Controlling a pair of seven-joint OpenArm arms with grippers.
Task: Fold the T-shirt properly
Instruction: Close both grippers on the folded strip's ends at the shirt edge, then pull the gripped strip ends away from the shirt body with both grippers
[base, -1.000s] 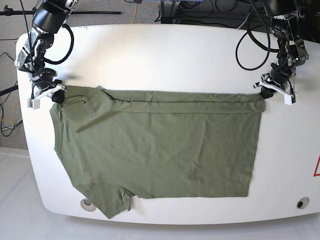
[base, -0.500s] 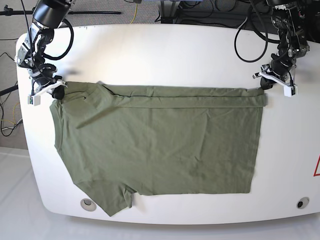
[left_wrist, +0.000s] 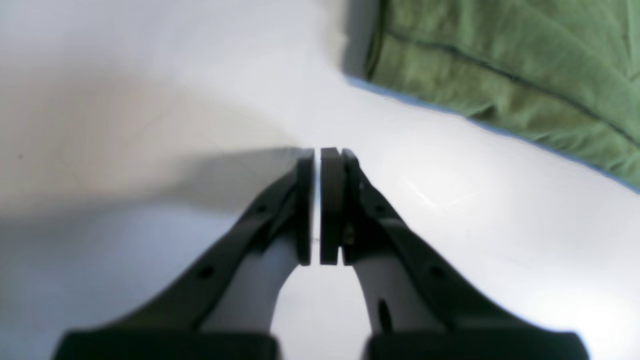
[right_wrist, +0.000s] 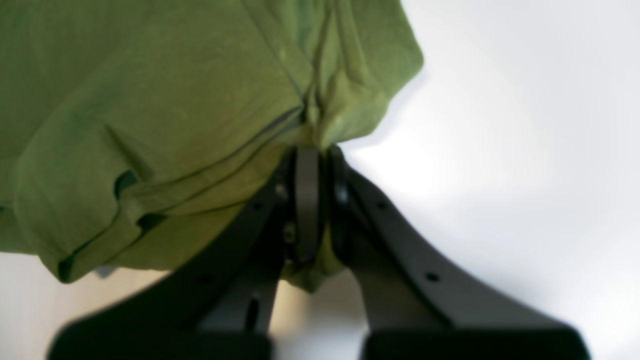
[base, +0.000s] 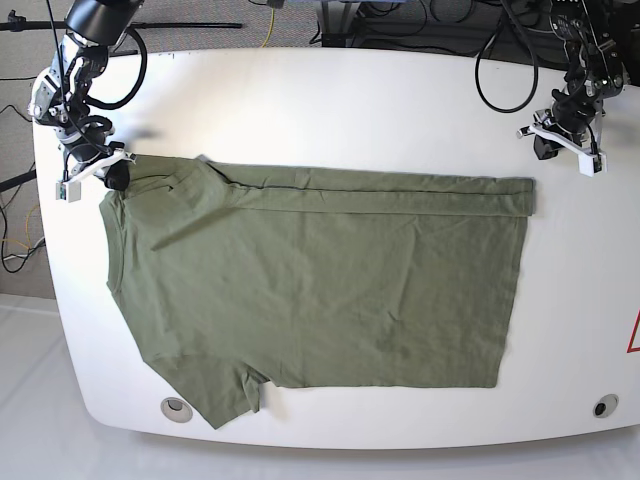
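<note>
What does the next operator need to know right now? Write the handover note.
Left gripper: shut, empty, off the T-shirt, above bare table past the hem corner.
Right gripper: shut on the T-shirt at its shoulder corner.
T-shirt: spread flat, a narrow strip along its far edge folded over.
Done: that first narrow fold only.
Left: the sleeves and the main folds; one corner is not held.

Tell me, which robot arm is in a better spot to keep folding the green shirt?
Probably the right arm. The right gripper is shut on a corner of the T-shirt. The left gripper is shut on nothing, off the cloth, over bare table.
</note>
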